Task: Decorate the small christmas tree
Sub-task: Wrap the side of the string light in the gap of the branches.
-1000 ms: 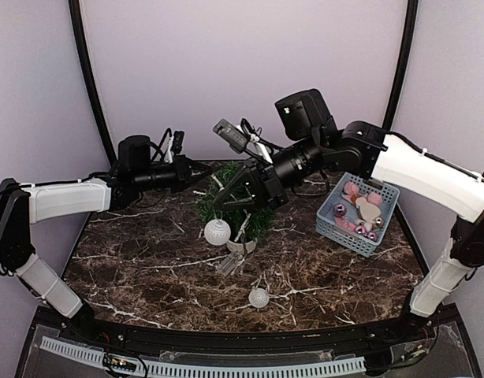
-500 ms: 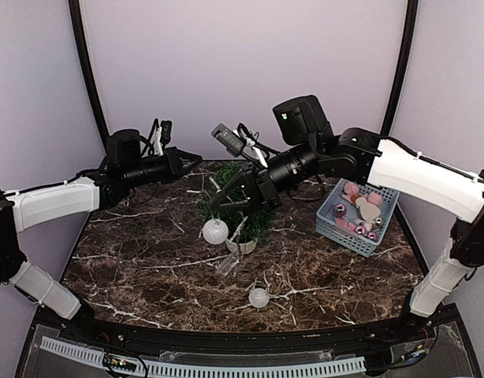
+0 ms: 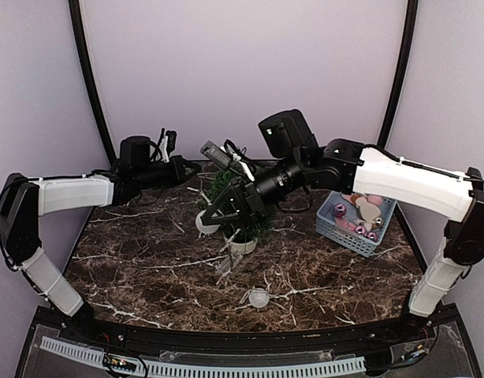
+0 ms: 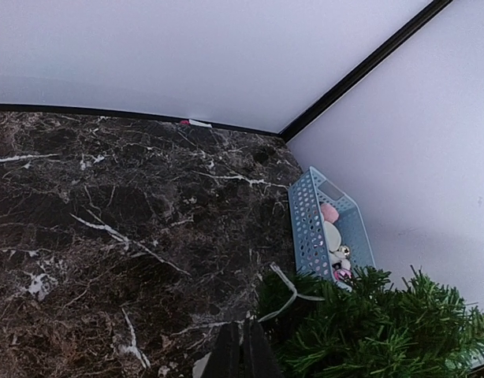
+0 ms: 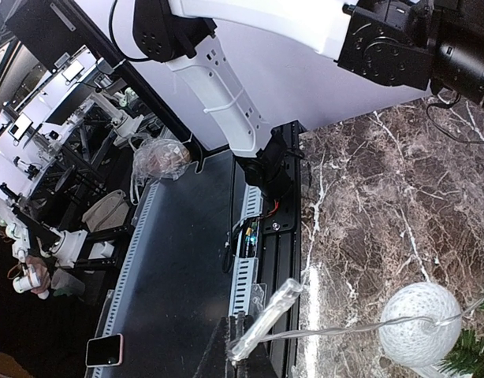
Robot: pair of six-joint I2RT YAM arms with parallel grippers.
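The dark marbled tabletop (image 3: 147, 260) fills most of the space below me. My right arm (image 3: 400, 177) reaches across it from the right, and my left arm (image 3: 68, 193) comes in from the left, towards the back.

The small christmas tree (image 3: 246, 220) stands upright in its pale pot (image 3: 242, 246) near the middle of the tabletop, partly hidden under my right wrist. From my left wrist its green needles (image 4: 376, 327) fill the lower right corner. The blue basket (image 3: 354, 224) sits to the right of the tree, apart from it, with pink and pale ornaments inside.

One white ball (image 5: 422, 323) hangs just left of the tree, close to my right jaws. A second white ball (image 3: 259, 298) lies alone near the front edge. A small clear tube (image 5: 267, 313) is just beside my right fingertips (image 5: 222, 354).

My right jaws are pressed together, pinching the thin strand (image 5: 336, 329) that runs to the hanging ball. My left jaws are pressed together on nothing, their fingertips (image 4: 228, 356) above the tabletop just left of the tree.
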